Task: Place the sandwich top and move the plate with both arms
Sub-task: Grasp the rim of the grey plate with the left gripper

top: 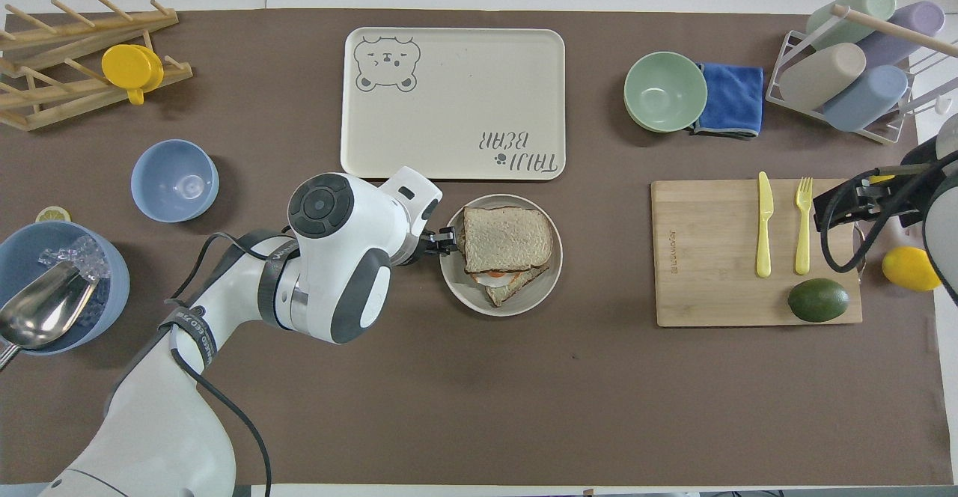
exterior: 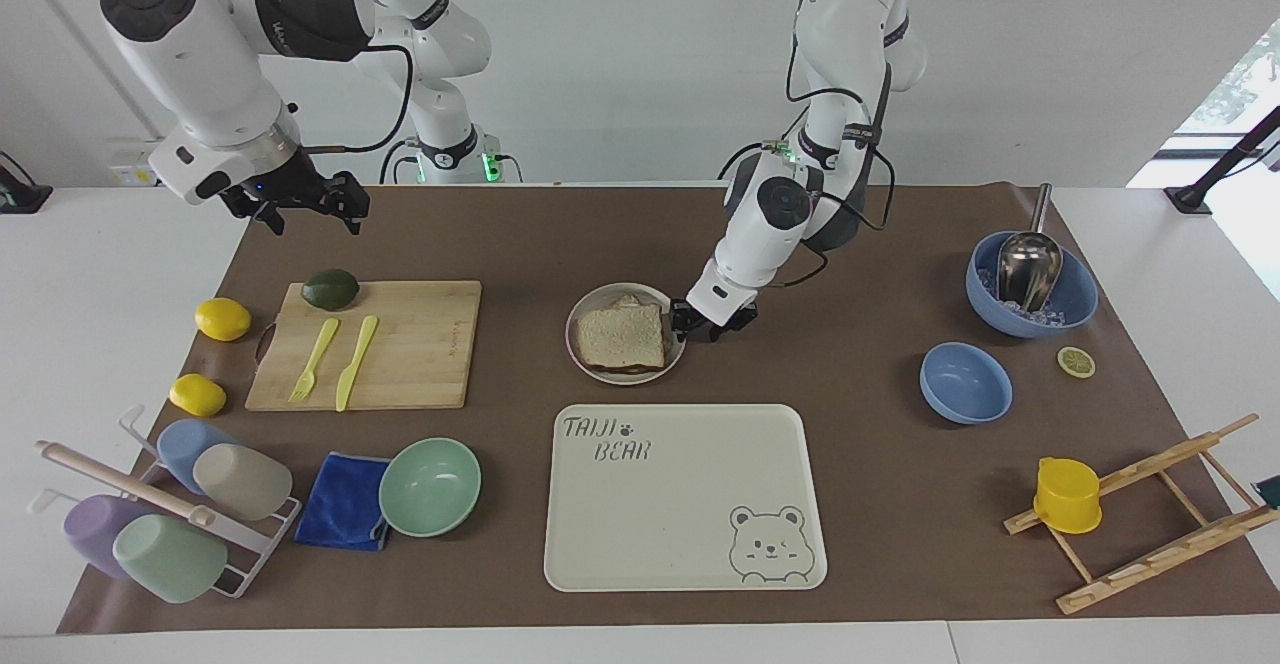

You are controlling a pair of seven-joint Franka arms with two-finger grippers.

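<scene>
A: Sandwich top (exterior: 621, 338), from the facing camera, lies on the stacked sandwich in the plate (exterior: 577, 327), between the cutting board (exterior: 420, 344) and the left gripper (exterior: 700, 322).

B: And that left gripper?

A: Low at the plate's rim on the left arm's side; I cannot tell whether its fingers are apart or closed on the rim. The right gripper (exterior: 305, 206) hangs in the air near the table edge above the avocado (exterior: 330, 288), and its fingers are wide open.

B: From overhead?

A: The plate (top: 458, 296) sits just nearer the robots than the cream tray (top: 449, 108). The top slice (top: 507, 238) covers most of the egg toast (top: 503, 281). The left gripper (top: 443, 242) meets the rim; the right gripper (top: 853, 205) is over the board's end by the fork (top: 804, 224).
</scene>
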